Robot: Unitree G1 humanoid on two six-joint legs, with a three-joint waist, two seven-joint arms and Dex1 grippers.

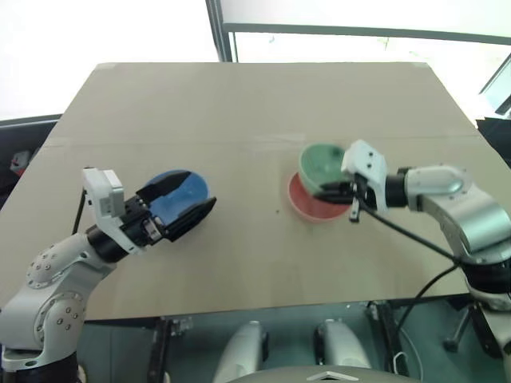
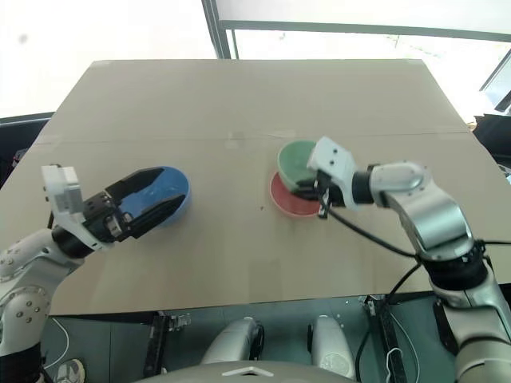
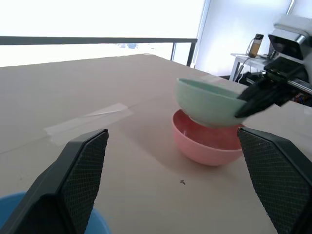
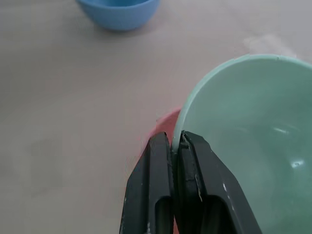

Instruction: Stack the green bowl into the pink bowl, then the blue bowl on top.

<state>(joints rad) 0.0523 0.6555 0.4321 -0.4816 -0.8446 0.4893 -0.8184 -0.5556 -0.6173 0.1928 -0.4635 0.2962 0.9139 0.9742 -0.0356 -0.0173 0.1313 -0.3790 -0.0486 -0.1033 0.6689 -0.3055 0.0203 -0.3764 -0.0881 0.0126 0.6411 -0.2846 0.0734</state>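
My right gripper [image 1: 334, 191] is shut on the near rim of the mint-green bowl [image 1: 321, 163]. It holds that bowl tilted just over the salmon-pink bowl [image 1: 307, 207], which sits on the table right of centre. The wrist view shows the pinch closely, with the green bowl [image 4: 253, 136] above a sliver of the pink bowl [image 4: 163, 124]. Whether the two bowls touch, I cannot tell. The sky-blue bowl [image 1: 185, 188] rests on the table's left side. Above it, my left gripper [image 1: 200, 189] is open, with nothing between its wide-spread fingers [image 3: 73, 185].
The tan table [image 1: 239, 104] has a strip of clear tape [image 1: 263, 142] across its middle and bare room at the back and front. A window frame post [image 1: 217, 32] stands behind the far edge. Dark furniture [image 1: 499, 120] stands off the right side.
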